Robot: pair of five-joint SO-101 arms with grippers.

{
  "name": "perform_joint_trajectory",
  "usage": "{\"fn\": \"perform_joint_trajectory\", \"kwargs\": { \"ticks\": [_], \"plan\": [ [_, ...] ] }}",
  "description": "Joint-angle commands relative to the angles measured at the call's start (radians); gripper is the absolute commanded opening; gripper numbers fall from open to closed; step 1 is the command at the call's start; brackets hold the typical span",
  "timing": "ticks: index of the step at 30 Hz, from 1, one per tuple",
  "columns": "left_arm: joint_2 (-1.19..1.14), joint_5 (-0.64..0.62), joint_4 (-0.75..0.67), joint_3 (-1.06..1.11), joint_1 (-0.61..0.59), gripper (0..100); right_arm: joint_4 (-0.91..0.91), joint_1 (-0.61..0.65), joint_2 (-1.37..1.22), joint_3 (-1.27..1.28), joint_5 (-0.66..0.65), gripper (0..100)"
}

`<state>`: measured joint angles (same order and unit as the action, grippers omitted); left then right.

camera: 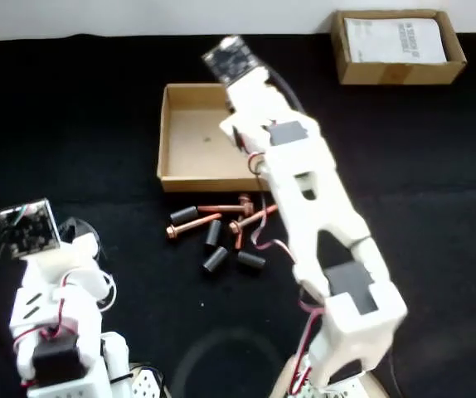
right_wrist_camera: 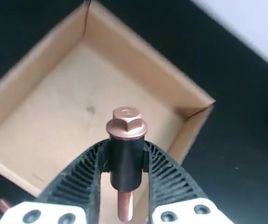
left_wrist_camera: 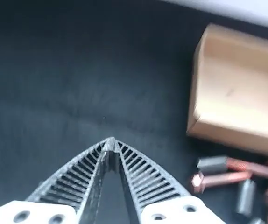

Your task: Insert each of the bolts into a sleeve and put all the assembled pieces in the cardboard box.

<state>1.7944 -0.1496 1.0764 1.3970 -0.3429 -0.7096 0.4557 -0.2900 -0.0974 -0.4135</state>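
Observation:
My right gripper [right_wrist_camera: 124, 161] is shut on an assembled piece [right_wrist_camera: 126, 154], a copper bolt through a black sleeve, held upright above the cardboard box [right_wrist_camera: 45, 126]. In the high view that arm [camera: 304, 191] stretches over the open box [camera: 190, 133]. Several copper bolts [camera: 221, 207] and black sleeves [camera: 215, 259] lie loose in front of the box. My left gripper [left_wrist_camera: 109, 144] is shut with nothing in it, above the black table to the left of the box [left_wrist_camera: 236, 93] and the loose bolts [left_wrist_camera: 218, 178]; its arm [camera: 51, 282] stands at the near left.
A second cardboard box [camera: 397, 46] holding a white paper sits at the far right. The table is covered in black cloth [camera: 80, 124]. The right arm's base [camera: 346, 332] stands at the near edge.

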Motion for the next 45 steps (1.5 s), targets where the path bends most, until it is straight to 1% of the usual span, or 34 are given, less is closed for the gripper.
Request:
{"fn": "perform_joint_trajectory", "kwargs": {
  "ticks": [1, 3, 4, 7, 10, 13, 16, 19, 24, 27, 29, 33, 35, 36, 39, 45],
  "plan": [
    [0.007, 0.002, -0.084, 0.151, -0.016, 2, 0.018, 0.008, -0.082, -0.105, -0.086, 0.8],
    [0.016, 0.002, -0.192, 0.298, -0.016, 2, 0.016, 0.008, -0.133, -0.136, -0.144, 0.8],
    [0.007, 0.0, -0.23, 0.309, -0.016, 2, 0.015, 0.008, -0.151, -0.148, -0.173, 0.8],
    [-0.005, 0.0, -0.239, 0.3, -0.021, 2, 0.008, 0.012, -0.177, -0.156, -0.233, 1.2],
    [-0.005, 0.002, -0.236, 0.3, -0.021, 2, -0.085, 0.03, -0.179, -0.165, -0.244, 2.6],
    [-0.005, 0.002, -0.236, 0.3, -0.016, 2, -0.182, 0.044, -0.176, -0.166, -0.244, 10.5],
    [-0.007, 0.002, -0.235, 0.3, -0.016, 2, -0.24, 0.054, -0.176, -0.166, -0.247, 17.7],
    [-0.007, 0.002, -0.235, 0.3, -0.016, 2, -0.288, 0.056, -0.16, -0.177, -0.244, 18.8],
    [-0.007, 0.002, -0.235, 0.3, -0.016, 2, -0.504, 0.056, -0.045, -0.278, -0.23, 18.8],
    [-0.007, 0.003, -0.233, 0.3, -0.016, 2, -0.657, 0.056, 0.045, -0.348, -0.117, 18.8],
    [-0.007, 0.003, -0.233, 0.3, -0.016, 2, -0.751, 0.058, 0.102, -0.381, -0.063, 18.8],
    [-0.007, 0.005, -0.212, 0.3, -0.016, 2, -0.949, 0.093, 0.203, -0.404, -0.049, 18.8],
    [-0.007, 0.005, -0.21, 0.3, -0.016, 2, -1.036, 0.131, 0.248, -0.401, -0.046, 18.8],
    [-0.007, 0.005, -0.209, 0.3, -0.016, 2, -1.059, 0.151, 0.269, -0.394, -0.046, 18.8],
    [-0.007, 0.003, -0.209, 0.3, -0.016, 2, -1.055, 0.17, 0.38, -0.277, -0.029, 18.8],
    [-0.007, 0.005, -0.207, 0.3, -0.016, 2, -1.041, 0.228, 0.651, 0.173, -0.031, 18.8]
  ]
}}
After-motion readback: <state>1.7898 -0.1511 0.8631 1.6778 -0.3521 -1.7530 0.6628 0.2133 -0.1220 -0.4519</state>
